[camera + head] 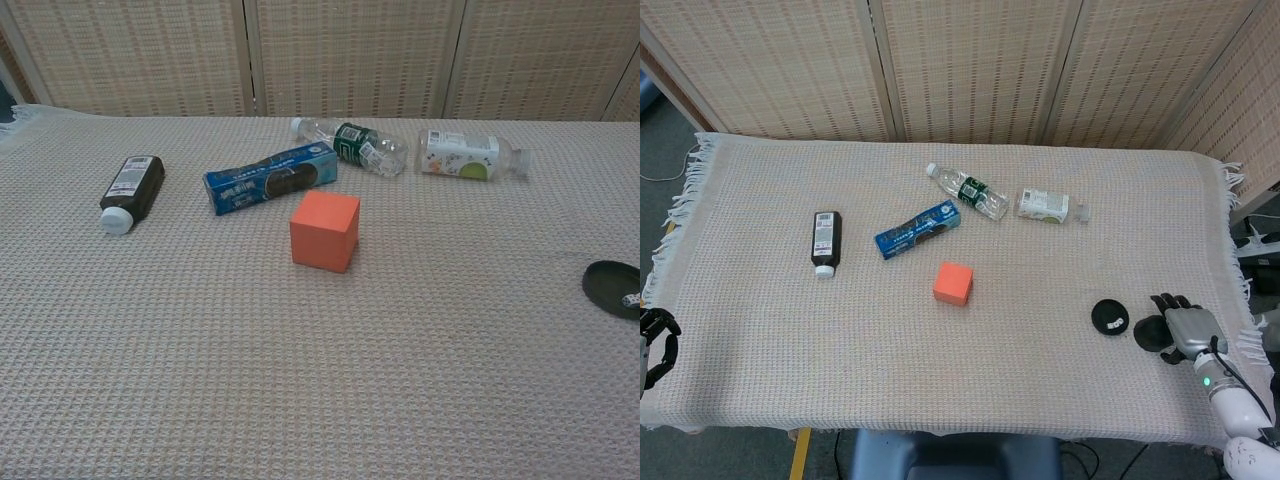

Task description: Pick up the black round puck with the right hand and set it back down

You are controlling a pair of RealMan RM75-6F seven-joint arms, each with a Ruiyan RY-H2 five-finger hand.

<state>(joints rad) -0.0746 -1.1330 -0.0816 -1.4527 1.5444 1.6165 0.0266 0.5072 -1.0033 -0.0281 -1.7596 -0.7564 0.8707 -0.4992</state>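
The black round puck (1108,317) lies flat on the woven cloth at the right, with small white dice on top. In the chest view the puck (612,288) sits at the right edge of the frame. My right hand (1180,330) rests just right of the puck, apart from it, fingers spread and holding nothing. The chest view does not show this hand. My left hand (652,340) hangs off the table's left front corner, only partly visible, with dark fingers curved.
An orange cube (953,283) stands mid-table. Behind it lie a blue cookie pack (917,229), a dark bottle with a white cap (826,241), a clear water bottle (967,190) and a small white-labelled bottle (1048,206). The table edge (1240,290) runs close to my right hand.
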